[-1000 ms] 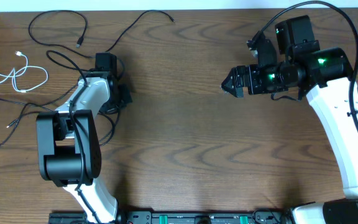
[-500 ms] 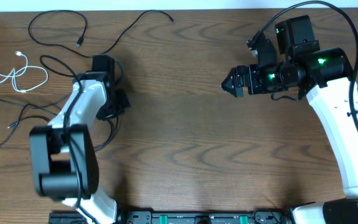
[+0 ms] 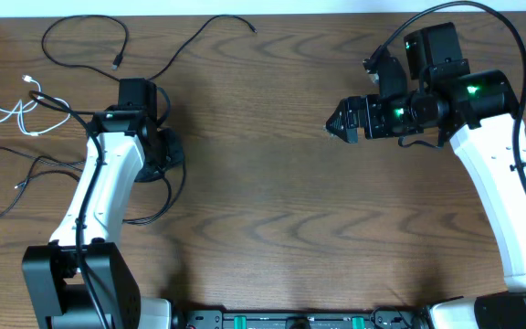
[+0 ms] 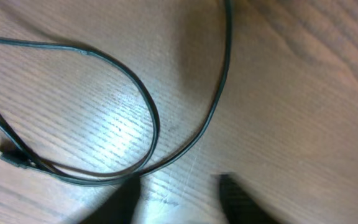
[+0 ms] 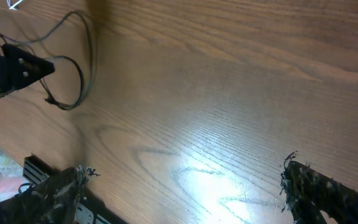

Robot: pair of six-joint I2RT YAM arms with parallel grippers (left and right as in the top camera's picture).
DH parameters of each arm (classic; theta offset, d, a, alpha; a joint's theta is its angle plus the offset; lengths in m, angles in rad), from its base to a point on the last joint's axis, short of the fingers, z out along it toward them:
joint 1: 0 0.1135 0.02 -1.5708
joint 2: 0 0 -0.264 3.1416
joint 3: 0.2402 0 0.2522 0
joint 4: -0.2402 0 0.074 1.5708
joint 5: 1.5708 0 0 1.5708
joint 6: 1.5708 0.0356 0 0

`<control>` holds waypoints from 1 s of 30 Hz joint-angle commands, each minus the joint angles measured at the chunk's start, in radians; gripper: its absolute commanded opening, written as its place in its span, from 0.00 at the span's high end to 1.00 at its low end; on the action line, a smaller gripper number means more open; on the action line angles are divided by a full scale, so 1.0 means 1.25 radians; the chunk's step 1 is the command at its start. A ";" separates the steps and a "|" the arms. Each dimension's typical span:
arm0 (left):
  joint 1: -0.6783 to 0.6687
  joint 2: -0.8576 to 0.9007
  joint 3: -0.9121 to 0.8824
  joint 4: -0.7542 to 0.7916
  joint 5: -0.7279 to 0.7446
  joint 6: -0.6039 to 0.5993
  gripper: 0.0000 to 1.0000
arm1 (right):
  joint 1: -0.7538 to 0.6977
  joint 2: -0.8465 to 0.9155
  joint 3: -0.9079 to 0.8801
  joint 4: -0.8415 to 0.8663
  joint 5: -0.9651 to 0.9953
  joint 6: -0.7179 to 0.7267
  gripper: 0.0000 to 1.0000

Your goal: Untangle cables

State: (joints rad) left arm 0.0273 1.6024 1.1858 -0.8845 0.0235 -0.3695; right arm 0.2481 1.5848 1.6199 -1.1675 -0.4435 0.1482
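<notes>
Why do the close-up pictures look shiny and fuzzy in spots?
Left wrist: glare whitens the table inside the black cable loop; the left gripper's fingertips are blurred. Right wrist: a bright patch lies between the right gripper's fingertips. Overhead: even light, sharp.

Both arms (image 3: 108, 183) are white with black joints (image 3: 73, 279)

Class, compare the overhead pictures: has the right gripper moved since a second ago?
No. The right gripper hangs over the same wood-grain patch of the table, open as before.
</notes>
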 commanded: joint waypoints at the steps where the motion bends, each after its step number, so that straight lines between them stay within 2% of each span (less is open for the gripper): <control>1: 0.002 -0.010 -0.001 -0.004 -0.005 -0.002 0.20 | 0.007 0.005 0.001 -0.005 0.006 -0.012 0.01; 4: 0.002 -0.028 0.019 -0.019 -0.005 -0.002 0.14 | 0.007 0.005 0.001 -0.009 0.006 -0.012 0.01; 7: 0.002 -0.074 0.040 -0.035 0.011 -0.002 0.12 | 0.007 0.005 0.001 -0.009 0.006 -0.012 0.01; 9: 0.002 -0.117 0.042 -0.033 0.063 -0.002 0.11 | 0.007 0.005 0.001 -0.009 0.006 -0.012 0.01; 12: 0.002 -0.196 0.042 -0.034 0.188 -0.002 0.02 | 0.007 0.005 0.001 -0.009 0.006 -0.012 0.01; 15: 0.002 -0.269 0.042 -0.033 0.289 -0.001 0.02 | 0.007 0.005 0.001 -0.009 0.006 -0.012 0.01; 18: 0.001 -0.334 0.042 -0.038 0.350 0.043 0.02 | 0.007 0.004 0.001 -0.013 0.030 -0.012 0.01; 24: 0.001 -0.477 0.042 -0.098 0.323 0.064 0.02 | -0.016 -0.050 0.001 -0.070 0.099 -0.012 0.01; 30: 0.001 -0.585 0.042 -0.134 0.219 0.064 0.02 | -0.013 -0.164 0.001 -0.092 0.174 -0.012 0.01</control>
State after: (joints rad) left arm 0.0280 0.9218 1.2186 -1.0355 0.3798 -0.3099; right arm 0.2276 1.4906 1.6192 -1.2659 -0.3027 0.1478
